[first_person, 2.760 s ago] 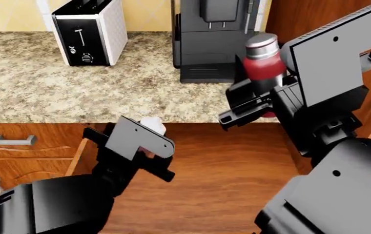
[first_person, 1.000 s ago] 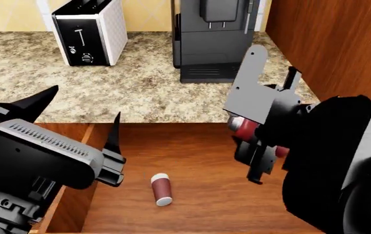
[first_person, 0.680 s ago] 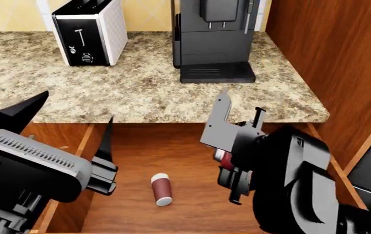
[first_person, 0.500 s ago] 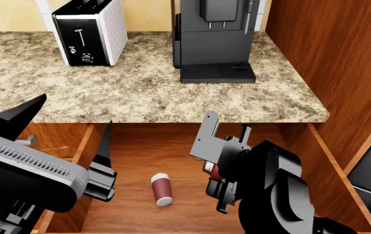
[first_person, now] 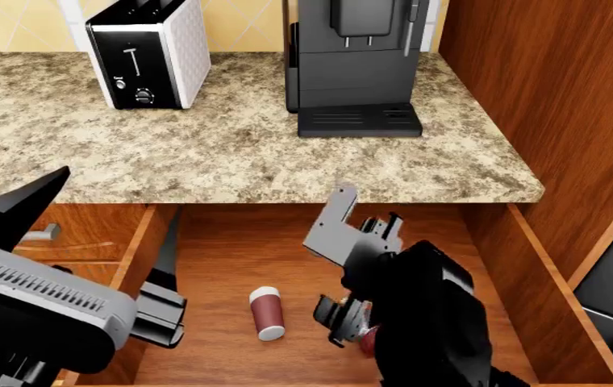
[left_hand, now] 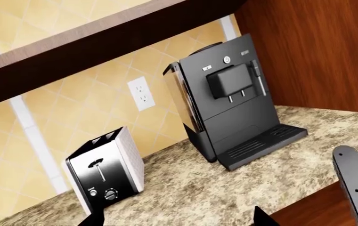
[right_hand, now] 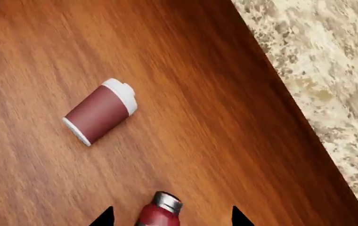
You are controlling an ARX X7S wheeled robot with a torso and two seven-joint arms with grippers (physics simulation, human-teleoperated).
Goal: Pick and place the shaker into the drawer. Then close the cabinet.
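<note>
Shaker [right_hand: 158, 212], a small dark red cylinder with a silver cap, is inside the open drawer [first_person: 522, 258], a wide and deep box of glossy reddish-brown wood. In the head view only a small red part of it shows, low over the drawer floor and under the right end effector [right_hand: 169, 216]. In the right wrist view the silver cap stands between the two dark fingertips [right_hand: 107, 215], and bare wood shows on each side of it, so this end effector is spread apart and is not pressing on the shaker. I cannot tell if the shaker already rests on the drawer floor.

A short dark red cylinder with white ends [first_person: 267, 313] lies on its side on the drawer floor, near the shaker but apart from it.

The left end effector [first_person: 122, 189] is at the drawer's left wall, its fingers wide apart and holding nothing.

The drawer is pulled out of the reddish-brown wooden cabinet [first_person: 91, 230]. Behind the drawer the speckled stone bench [first_person: 231, 153] carries a black coffee machine [first_person: 355, 64] and a black and white toaster [first_person: 151, 52].
</note>
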